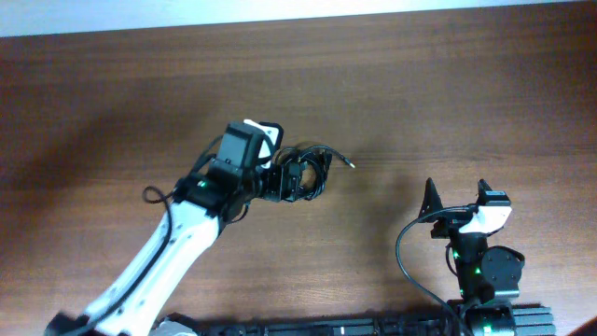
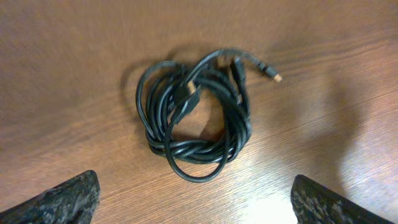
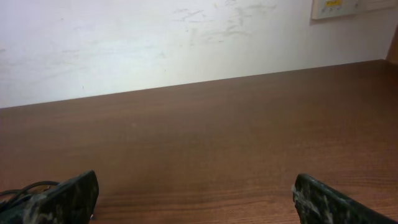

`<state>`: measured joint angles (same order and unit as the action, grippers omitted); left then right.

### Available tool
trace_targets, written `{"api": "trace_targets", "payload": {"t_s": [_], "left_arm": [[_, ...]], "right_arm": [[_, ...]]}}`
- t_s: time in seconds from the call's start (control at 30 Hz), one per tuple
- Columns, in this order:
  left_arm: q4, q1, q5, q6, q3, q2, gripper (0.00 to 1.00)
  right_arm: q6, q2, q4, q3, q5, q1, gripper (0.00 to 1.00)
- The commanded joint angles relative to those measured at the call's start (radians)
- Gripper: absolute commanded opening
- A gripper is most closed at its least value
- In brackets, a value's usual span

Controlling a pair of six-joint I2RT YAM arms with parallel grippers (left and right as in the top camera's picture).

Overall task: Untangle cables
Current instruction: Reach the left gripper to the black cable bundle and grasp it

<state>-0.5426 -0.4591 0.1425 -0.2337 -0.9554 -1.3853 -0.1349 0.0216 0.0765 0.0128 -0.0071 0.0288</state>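
Currently | left fingers (image 2: 62, 202) spread wide above cables (image 2: 239, 118) (coiled, untouched) | right fingers (image 3: 65, 199) spread, empty

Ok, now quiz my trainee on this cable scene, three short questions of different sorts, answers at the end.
1. True or false: the left gripper is shut on the cables.
2. Where is the right gripper? A) directly over the cables B) open, well apart from the cables, holding nothing C) shut on a cup
3. Fill in: the cables lie on the table as one ____ bundle, not as separate loops.
Key: 1 false, it hovers open above them; 2 B; 3 tangled.
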Motion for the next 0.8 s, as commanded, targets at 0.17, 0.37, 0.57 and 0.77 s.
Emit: {"api": "trace_targets", "payload": {"t_s": [0.17, 0.37, 0.57, 0.77], "left_arm": [[0.044, -0.006, -0.054, -0.278, -0.014, -0.296, 0.64], [0.124, -0.043, -0.075, -0.347, -0.014, -0.399, 0.56], [0.077, -0.055, -0.306, -0.414, -0.019, -0.412, 0.00], [-0.117, 0.005, -0.512, -0.075, -0.056, -0.270, 0.00]], "right_arm": [[0.000, -0.004, 0.003, -0.007, 0.008, -0.010, 0.98], [0.000, -0.004, 0.003, -0.007, 0.008, -0.010, 0.98], [0.000, -0.004, 0.003, -0.007, 0.008, -0.010, 0.98], [0.000, -0.004, 0.003, -0.007, 0.008, -0.010, 0.99]]}}
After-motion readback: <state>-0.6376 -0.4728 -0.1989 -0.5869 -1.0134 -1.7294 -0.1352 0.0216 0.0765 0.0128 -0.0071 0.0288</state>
